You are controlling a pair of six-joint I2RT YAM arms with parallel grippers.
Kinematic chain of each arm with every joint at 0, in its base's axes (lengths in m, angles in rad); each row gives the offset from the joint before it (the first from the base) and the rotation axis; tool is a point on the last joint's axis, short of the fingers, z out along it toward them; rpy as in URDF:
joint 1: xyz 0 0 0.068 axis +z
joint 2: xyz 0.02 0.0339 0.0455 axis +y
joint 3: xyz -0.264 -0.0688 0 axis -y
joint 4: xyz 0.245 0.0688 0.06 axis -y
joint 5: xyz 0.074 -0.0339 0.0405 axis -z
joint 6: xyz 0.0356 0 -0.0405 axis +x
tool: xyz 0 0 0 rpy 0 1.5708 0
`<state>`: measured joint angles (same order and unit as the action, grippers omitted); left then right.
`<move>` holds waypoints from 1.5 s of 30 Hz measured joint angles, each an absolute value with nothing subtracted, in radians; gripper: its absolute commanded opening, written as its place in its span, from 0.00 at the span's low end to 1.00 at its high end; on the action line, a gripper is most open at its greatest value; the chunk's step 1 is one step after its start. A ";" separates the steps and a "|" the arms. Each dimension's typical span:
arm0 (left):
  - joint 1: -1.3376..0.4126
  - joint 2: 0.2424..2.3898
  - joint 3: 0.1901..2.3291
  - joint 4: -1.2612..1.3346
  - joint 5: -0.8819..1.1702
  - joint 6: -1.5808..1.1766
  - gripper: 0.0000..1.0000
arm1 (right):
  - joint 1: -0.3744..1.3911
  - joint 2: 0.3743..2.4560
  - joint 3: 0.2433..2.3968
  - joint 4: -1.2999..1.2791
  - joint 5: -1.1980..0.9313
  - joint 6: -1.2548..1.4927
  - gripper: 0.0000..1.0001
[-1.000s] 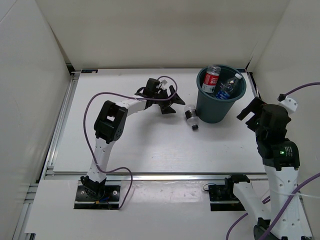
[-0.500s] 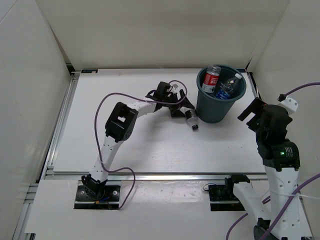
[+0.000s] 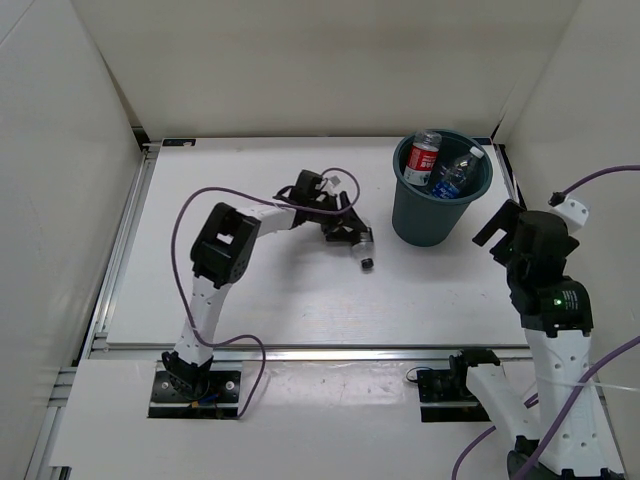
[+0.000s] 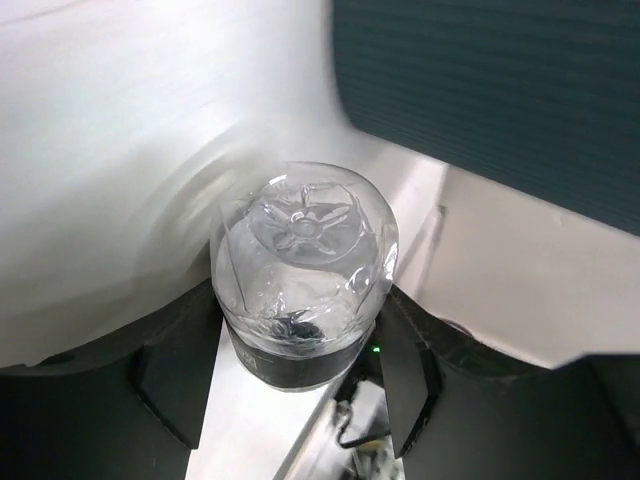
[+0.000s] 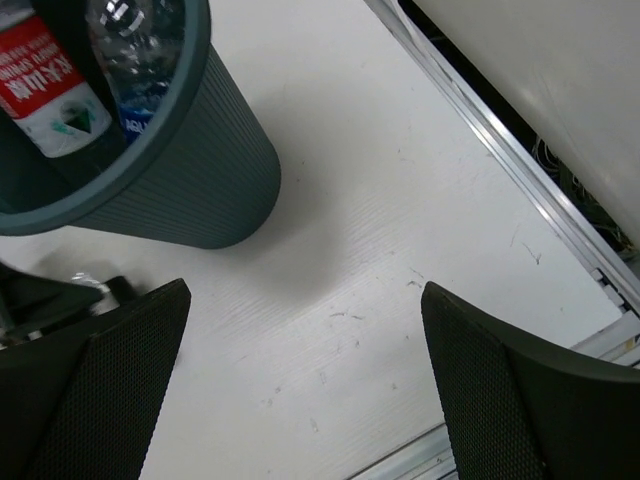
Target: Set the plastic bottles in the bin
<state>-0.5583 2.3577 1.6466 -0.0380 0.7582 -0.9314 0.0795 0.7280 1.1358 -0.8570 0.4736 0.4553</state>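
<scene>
Here, left fingers (image 4: 172,378) pinch the likely light, slippery black-labelled bottle (image 4: 304,272) at its label, 8 o'clock of the bin (image 3: 436,212); right fingers (image 5: 108,392) spread.

A: Down below, a flat white tabletop (image 3: 260,300), with a silver metal rail (image 3: 118,255) running along its left edge.

B: And plain white wall panels (image 3: 300,60) close in the back and both sides. The light is even, the shadows soft and faint.
</scene>
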 measured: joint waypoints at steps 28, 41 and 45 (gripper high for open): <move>-0.704 2.422 2.573 -0.030 0.435 -0.641 0.66 | 0.078 0.768 1.121 -0.854 0.543 0.452 1.00; -0.571 2.072 2.030 -0.089 0.322 -0.527 1.00 | 0.075 0.794 1.142 -0.847 0.568 0.461 1.00; -0.404 1.624 1.591 -0.074 0.179 -0.476 1.00 | 0.064 0.900 1.230 -0.920 0.539 0.472 1.00</move>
